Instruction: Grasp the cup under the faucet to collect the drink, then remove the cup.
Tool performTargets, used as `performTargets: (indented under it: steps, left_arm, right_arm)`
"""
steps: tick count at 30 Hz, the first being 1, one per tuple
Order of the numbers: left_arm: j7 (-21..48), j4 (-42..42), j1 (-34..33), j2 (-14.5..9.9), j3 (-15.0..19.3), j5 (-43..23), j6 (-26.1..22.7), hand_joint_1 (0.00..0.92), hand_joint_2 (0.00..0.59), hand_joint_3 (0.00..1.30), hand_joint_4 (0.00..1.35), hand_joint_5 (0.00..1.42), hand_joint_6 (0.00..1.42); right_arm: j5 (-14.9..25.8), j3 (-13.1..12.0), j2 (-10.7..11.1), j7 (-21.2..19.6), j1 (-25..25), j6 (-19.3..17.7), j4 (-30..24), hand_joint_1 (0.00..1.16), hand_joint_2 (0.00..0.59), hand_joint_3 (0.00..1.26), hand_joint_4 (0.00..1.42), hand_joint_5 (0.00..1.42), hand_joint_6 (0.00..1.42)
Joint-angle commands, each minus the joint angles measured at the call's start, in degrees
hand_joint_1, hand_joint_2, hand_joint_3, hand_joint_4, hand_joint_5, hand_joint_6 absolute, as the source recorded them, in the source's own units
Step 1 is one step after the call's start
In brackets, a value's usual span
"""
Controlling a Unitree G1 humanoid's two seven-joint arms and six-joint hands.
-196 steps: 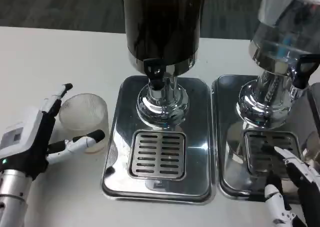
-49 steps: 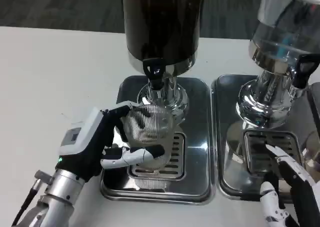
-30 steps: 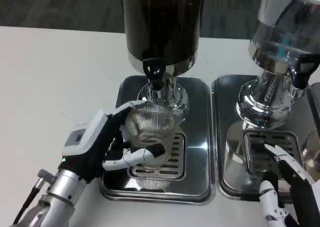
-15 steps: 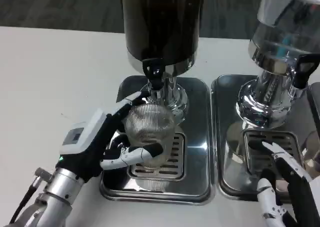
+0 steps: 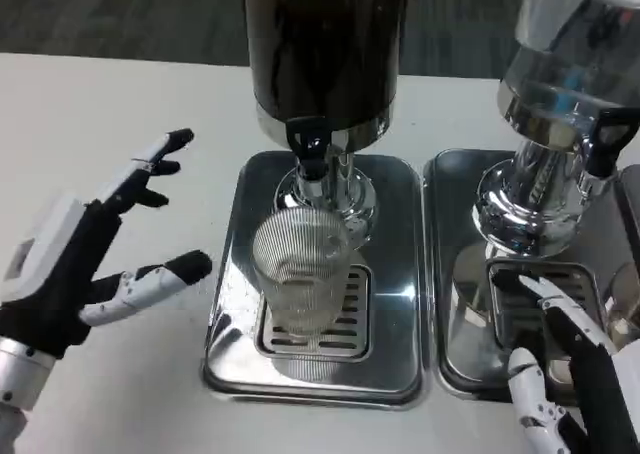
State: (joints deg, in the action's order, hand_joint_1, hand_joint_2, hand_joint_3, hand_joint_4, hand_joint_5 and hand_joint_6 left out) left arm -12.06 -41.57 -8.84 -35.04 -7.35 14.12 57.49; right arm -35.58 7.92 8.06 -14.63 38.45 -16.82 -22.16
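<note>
A clear ribbed cup (image 5: pixel 299 272) stands upright on the grate of the left drip tray (image 5: pixel 232 274), right below the black faucet (image 5: pixel 308 144) of the dark drink dispenser (image 5: pixel 325 44). Nothing grips it. My left hand (image 5: pixel 85 254) is over the white table to the cup's left, fingers spread wide and apart from the cup. At the lower right, my right hand (image 5: pixel 575 369) hovers over the front of the second drip tray (image 5: pixel 455 274) with fingers apart and nothing in them.
A second dispenser (image 5: pixel 570 84) with a clear tank and its own black faucet (image 5: pixel 605 144) stands on the right. The white table (image 5: pixel 110 124) stretches to the left and behind my left hand.
My left hand has let go of the cup and drawn back to the left with fingers spread. The cup has moved from the table onto the grate under the faucet. My right hand barely shifted.
</note>
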Motion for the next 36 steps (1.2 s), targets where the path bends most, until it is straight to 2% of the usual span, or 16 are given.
performTargets:
  steps: [1,4,5,8,10,13,18,21,26,36]
  left_arm:
    - [16.41,4.53,1.38,-3.08,1.91,-17.68,0.43,0.001,0.094,0.25,0.19,0.23,0.40]
    - [36.31,9.73,1.06,-3.64,4.29,-37.44,-9.31,0.000,0.097,0.26,0.19,0.22,0.39]
    - [41.12,10.90,0.89,-3.55,5.30,-41.66,-12.15,0.000,0.096,0.26,0.18,0.21,0.39]
    - [54.65,14.84,-0.30,-4.05,8.61,-52.87,-25.02,0.000,0.079,0.25,0.15,0.18,0.36]
    - [59.52,16.10,-0.96,-4.19,10.30,-56.18,-31.03,0.000,0.074,0.25,0.14,0.17,0.34]
    - [67.09,17.93,-2.58,-4.90,12.73,-60.58,-43.33,0.000,0.074,0.23,0.13,0.16,0.33]
    - [74.90,18.13,-6.57,-5.46,15.74,-63.34,-61.04,0.000,0.072,0.23,0.12,0.16,0.31]
    - [77.88,17.08,-9.28,-5.30,17.07,-62.79,-67.68,0.000,0.079,0.23,0.12,0.15,0.31]
    - [80.86,14.92,-13.54,-4.88,18.46,-60.24,-73.42,0.000,0.100,0.23,0.12,0.15,0.32]
    - [81.85,10.87,-19.41,-3.40,20.54,-55.44,-74.40,0.000,0.085,0.31,0.19,0.19,0.32]
  right_arm:
    - [0.65,0.09,0.25,-0.03,-1.14,-0.55,1.25,0.17,0.565,0.26,0.16,0.17,0.13]
    - [1.07,0.37,0.20,0.18,-2.11,-0.52,2.21,0.17,0.565,0.26,0.16,0.17,0.12]
    - [0.97,0.51,0.24,0.21,-2.44,-0.56,2.49,0.17,0.565,0.26,0.16,0.17,0.12]
    - [0.76,0.90,0.03,0.05,-3.02,-0.53,2.98,0.17,0.555,0.26,0.16,0.16,0.10]
    - [0.85,1.04,-0.05,-0.06,-3.26,-0.58,3.23,0.17,0.554,0.26,0.16,0.16,0.10]
    - [0.87,1.14,-0.16,-0.33,-3.48,-0.46,3.52,0.17,0.554,0.26,0.16,0.16,0.10]
    - [1.24,1.38,-0.53,-0.96,-3.94,-0.87,4.57,0.17,0.554,0.26,0.17,0.16,0.10]
    - [1.26,1.55,-0.68,-1.48,-4.22,-1.01,5.18,0.17,0.554,0.26,0.17,0.16,0.10]
    - [2.27,1.72,-1.19,-2.28,-4.31,-1.25,6.37,0.17,0.554,0.26,0.17,0.16,0.10]
    - [1.69,2.62,-2.34,-4.71,-3.89,-1.23,7.46,0.17,0.554,0.27,0.20,0.16,0.08]
